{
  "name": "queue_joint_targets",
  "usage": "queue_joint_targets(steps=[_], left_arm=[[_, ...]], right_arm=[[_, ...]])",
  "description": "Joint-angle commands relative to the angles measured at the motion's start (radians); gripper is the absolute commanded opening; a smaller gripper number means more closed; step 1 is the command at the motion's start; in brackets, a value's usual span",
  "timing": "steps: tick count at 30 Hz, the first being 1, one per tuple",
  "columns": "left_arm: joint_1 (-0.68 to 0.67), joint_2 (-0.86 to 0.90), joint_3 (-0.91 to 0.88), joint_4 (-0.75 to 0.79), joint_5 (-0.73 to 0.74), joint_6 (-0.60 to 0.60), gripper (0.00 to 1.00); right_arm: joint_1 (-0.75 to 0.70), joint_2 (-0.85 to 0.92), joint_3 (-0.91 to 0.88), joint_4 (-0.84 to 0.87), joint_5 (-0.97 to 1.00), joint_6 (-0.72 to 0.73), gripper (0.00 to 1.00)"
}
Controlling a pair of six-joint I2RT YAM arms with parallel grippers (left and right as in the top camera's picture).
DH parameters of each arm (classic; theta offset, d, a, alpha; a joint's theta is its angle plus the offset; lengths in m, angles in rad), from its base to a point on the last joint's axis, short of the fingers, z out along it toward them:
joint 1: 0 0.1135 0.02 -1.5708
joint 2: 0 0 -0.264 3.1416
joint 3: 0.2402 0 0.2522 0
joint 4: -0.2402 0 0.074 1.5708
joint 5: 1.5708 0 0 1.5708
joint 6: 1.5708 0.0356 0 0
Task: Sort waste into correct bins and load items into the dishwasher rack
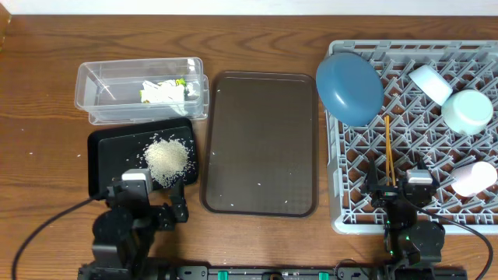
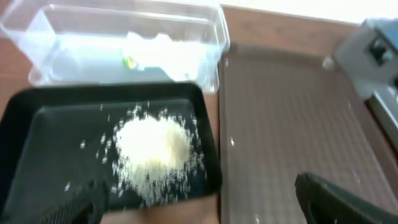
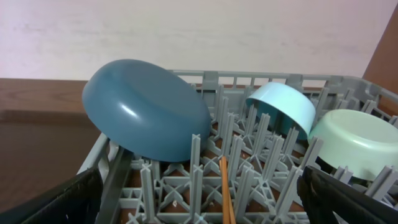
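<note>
– dark fingers (image 2: 336, 199) of the left gripper (image 2: 198, 183) fill the bottom corners of its wrist view, spread wide, nothing between them. what's under them?
– the near edge of the black tray (image 1: 105, 152). the heap of rice-like scraps (image 1: 166, 158) lies in that tray, toward its right side, loose grains scattered round it.
– and the right gripper (image 3: 199, 177)?
– likewise: jaws wide apart, holding nothing, at the near edge of the grey rack (image 1: 350, 210), facing across the pegs.
– the other waste?
– crumpled white tissue (image 1: 163, 93) is in the clear tub (image 1: 97, 85), just behind the black tray. a yellow-green scrap (image 1: 180, 81) shows beside it, too small to tell more.
– the dishes?
– all in the rack. the dark-blue dish (image 1: 350, 87) leans tilted at the far left corner. the pale-blue bowl (image 3: 283, 112) and mint-green bowl (image 3: 357, 146) are tipped side by side toward the far right. the pink-white cup (image 1: 475, 177) lies at the right edge, nearer. the wooden chopsticks (image 1: 389, 152) lie on the pegs, running front to back, ending just ahead of the right gripper.
– between tray and rack?
– a brown tray (image 1: 261, 140) on the wooden table (image 1: 39, 78), a few white specks on it.
</note>
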State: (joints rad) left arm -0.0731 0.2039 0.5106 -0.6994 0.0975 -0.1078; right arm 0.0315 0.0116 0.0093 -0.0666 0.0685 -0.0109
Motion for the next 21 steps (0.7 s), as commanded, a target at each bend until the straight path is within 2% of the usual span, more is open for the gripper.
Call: queue_joint_targets(steps=[1,8,15,21], left_arm=[[0.006,-0.090,-0.111,0.098,-0.008,-0.002,0.98],[0.006,-0.202,-0.303,0.381,-0.009,-0.001,0.98],[0.006,-0.202,-0.443,0.672,-0.008,-0.002,0.99],[0.006,-0.202,-0.507,0.828,-0.008,0.009,0.98]], right_arm=[[0.008,-0.007,-0.004,-0.001,0.009,0.010,0.99],[0.008,-0.007,-0.004,-0.001,0.009,0.010,0.99],[0.008,-0.007,-0.004,-0.001,0.009,0.010,0.99],[0.008,-0.007,-0.004,-0.001,0.009,0.010,0.99]])
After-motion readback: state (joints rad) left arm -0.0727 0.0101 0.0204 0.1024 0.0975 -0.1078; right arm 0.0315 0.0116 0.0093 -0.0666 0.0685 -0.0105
